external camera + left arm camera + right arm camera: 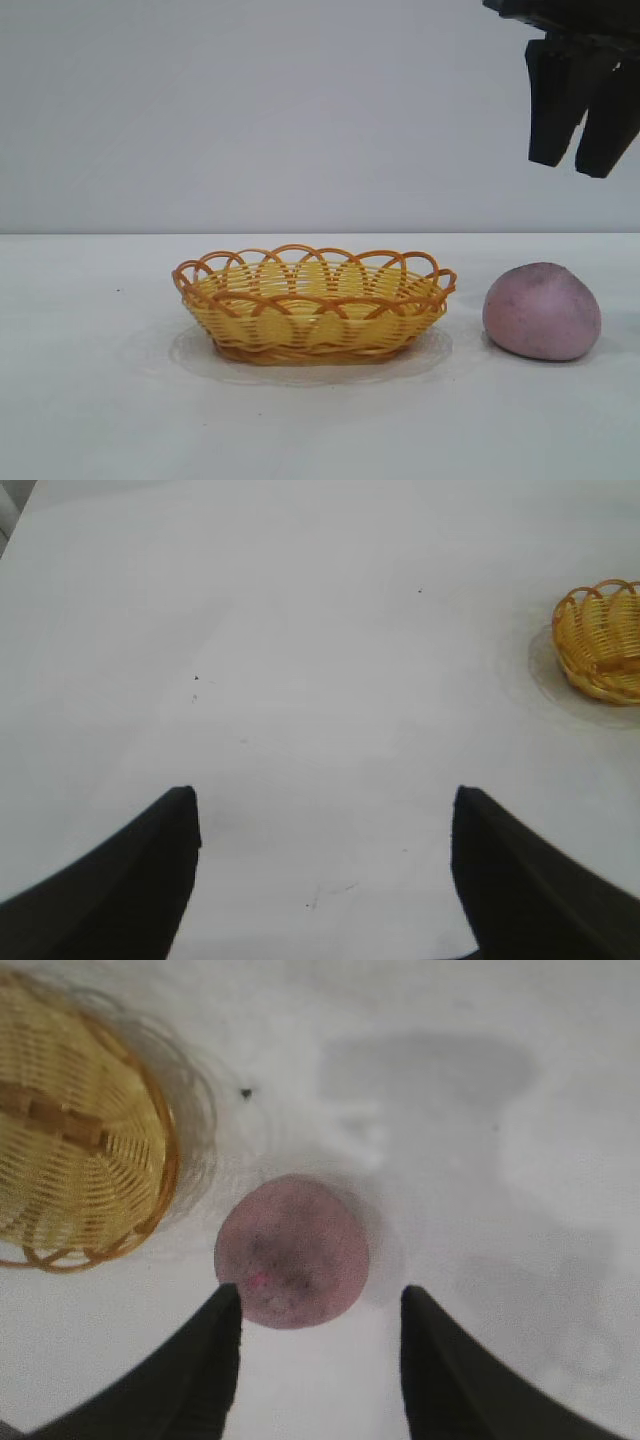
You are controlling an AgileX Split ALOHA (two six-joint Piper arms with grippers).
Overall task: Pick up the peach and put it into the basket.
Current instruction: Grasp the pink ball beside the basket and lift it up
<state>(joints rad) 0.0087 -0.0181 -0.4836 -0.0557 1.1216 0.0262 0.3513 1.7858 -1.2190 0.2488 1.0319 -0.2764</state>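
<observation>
We see the peach (542,311) sitting on the table (90,400) just beside the basket (312,305), a narrow strip of bare surface between them and open room around both. Our right claw (582,163) hangs high above the peach, fingers apart, touching nothing. Our left claw (325,875) hovers spread wide over bare table, well apart from the basket, empty.

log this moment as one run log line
phase: approach | right gripper: open, above peach | peach: on table, beside basket | left gripper: open, idle
</observation>
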